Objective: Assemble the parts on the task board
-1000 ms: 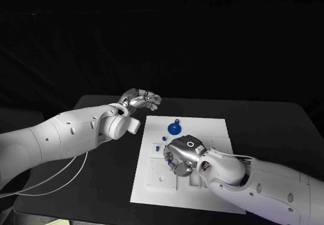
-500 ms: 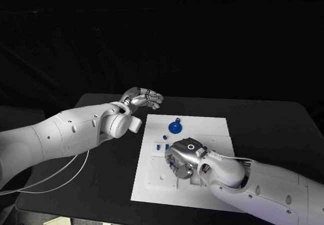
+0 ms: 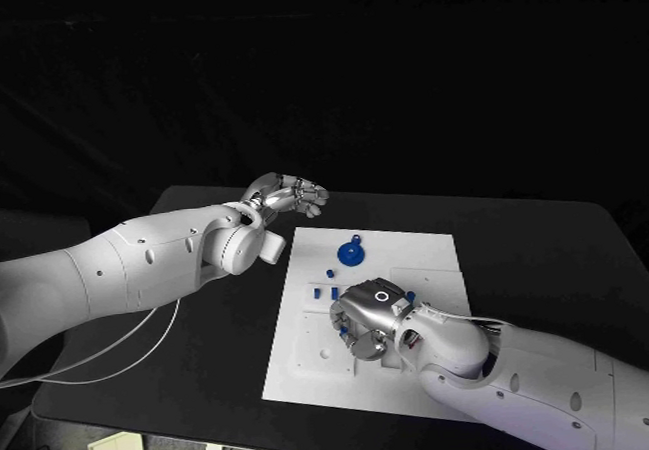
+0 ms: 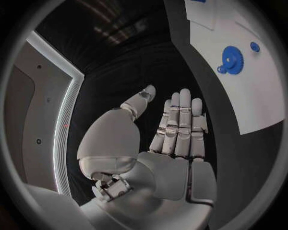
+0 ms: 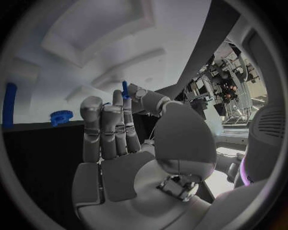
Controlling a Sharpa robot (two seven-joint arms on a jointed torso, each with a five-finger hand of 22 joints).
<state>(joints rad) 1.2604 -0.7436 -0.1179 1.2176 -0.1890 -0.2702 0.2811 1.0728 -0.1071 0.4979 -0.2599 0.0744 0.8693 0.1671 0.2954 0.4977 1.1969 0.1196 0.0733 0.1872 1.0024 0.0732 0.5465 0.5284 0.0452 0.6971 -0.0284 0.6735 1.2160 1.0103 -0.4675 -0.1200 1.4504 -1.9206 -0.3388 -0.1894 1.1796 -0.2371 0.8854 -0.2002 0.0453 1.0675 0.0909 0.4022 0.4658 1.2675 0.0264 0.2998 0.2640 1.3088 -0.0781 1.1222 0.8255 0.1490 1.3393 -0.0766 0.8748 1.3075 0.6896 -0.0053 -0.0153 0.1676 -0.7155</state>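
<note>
1. left arm (image 3: 124, 269) enters from the left edge of the head view. left hand (image 3: 283, 198) sits upper centre-left of the frame, over the black table (image 3: 542, 256), just off the board's upper left corner.
2. left wrist view: left hand (image 4: 174, 129) has its fingers (image 4: 183, 115) straight and side by side, thumb set a little apart. nothing in it, touching nothing.
3. board (image 3: 310, 371) lies in the middle of the head frame, white, long side running top to bottom.
4. blue gear (image 3: 351, 254) lies flat near the board's upper edge, with a smaller blue piece (image 3: 355, 241) just above it. the gear (image 4: 232, 59) also shows upper right in the left wrist view, well apart from that hand.
5. small blue pegs (image 3: 324, 291) sit on the board left of centre, just beside the right hand.
6. right hand (image 3: 369, 313) is over the board's centre, back of hand up, fingers curled down toward the plate. right arm (image 3: 548, 385) enters from the lower right.
7. right wrist view: a thin blue pin (image 5: 125, 89) is pinched between thumb and a fingertip of the right hand (image 5: 120, 139), the other fingers upright and close together.
8. same view: a blue post (image 5: 9, 105) and a blue gear-like part (image 5: 61, 116) at left of frame, apart from the hand.
</note>
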